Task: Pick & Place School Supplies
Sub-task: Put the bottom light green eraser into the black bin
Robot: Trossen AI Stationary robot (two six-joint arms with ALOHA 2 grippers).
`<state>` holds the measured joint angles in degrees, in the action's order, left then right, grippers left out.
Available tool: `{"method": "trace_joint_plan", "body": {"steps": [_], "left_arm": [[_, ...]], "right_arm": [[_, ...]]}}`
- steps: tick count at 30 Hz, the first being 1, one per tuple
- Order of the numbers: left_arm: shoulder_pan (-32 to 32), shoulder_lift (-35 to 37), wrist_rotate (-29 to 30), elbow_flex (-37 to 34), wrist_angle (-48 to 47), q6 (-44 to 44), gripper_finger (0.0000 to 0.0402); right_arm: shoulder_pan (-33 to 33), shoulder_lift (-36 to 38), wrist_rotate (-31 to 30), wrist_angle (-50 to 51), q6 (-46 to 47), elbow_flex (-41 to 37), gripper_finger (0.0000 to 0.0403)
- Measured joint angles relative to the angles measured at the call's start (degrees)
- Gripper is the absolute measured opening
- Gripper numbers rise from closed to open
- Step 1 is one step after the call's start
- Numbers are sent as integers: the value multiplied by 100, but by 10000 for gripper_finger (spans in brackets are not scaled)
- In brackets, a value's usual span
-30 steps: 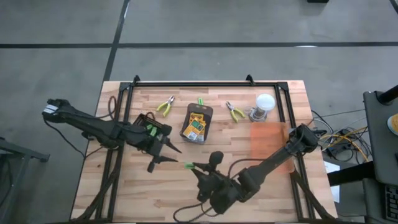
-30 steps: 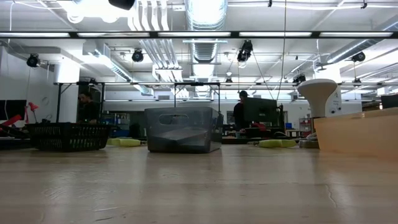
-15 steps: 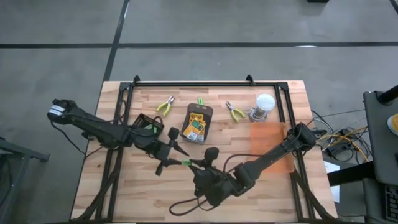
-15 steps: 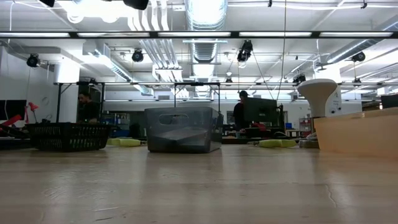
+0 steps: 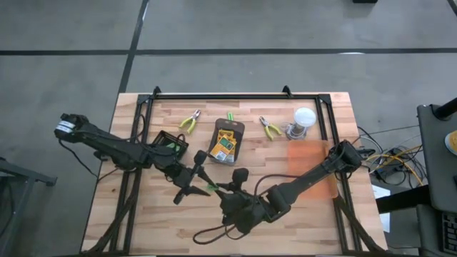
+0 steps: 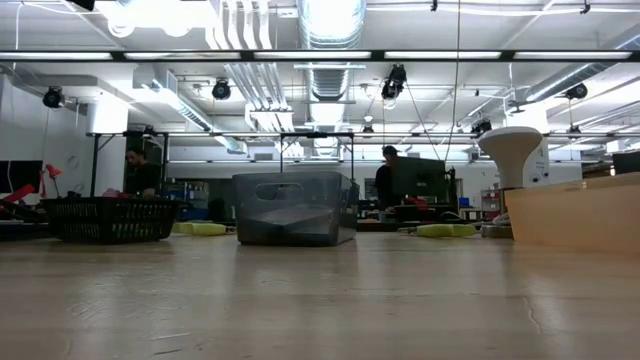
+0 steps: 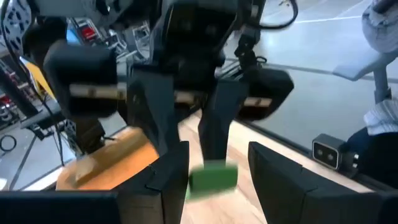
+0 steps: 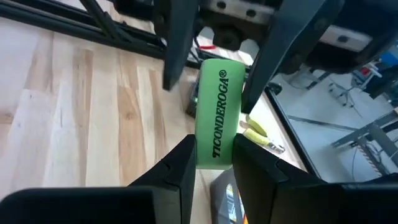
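A bright-green stick (image 8: 219, 112) is being pinched by the right end effector (image 8: 211, 163) and offered to the spread left end effector (image 7: 214, 171), which should be closed squarely around it before it is released.

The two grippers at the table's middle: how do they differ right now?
The right gripper is shut on the green stick; the left gripper is open, its fingers either side of that stick's far end without clamping it. The right comes from the table's right side, the left from the left side. Both meet at the stick, facing each other.
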<state>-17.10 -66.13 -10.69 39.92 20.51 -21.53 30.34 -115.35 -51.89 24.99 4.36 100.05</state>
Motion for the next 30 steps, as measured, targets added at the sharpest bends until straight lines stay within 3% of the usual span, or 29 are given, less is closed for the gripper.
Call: {"method": "trace_joint_plan", "body": {"steps": [30], "left_arm": [[2,-13,27,0,-4,52,163]], "right_arm": [[-89,-3,95,-255,-185,0,91]]}}
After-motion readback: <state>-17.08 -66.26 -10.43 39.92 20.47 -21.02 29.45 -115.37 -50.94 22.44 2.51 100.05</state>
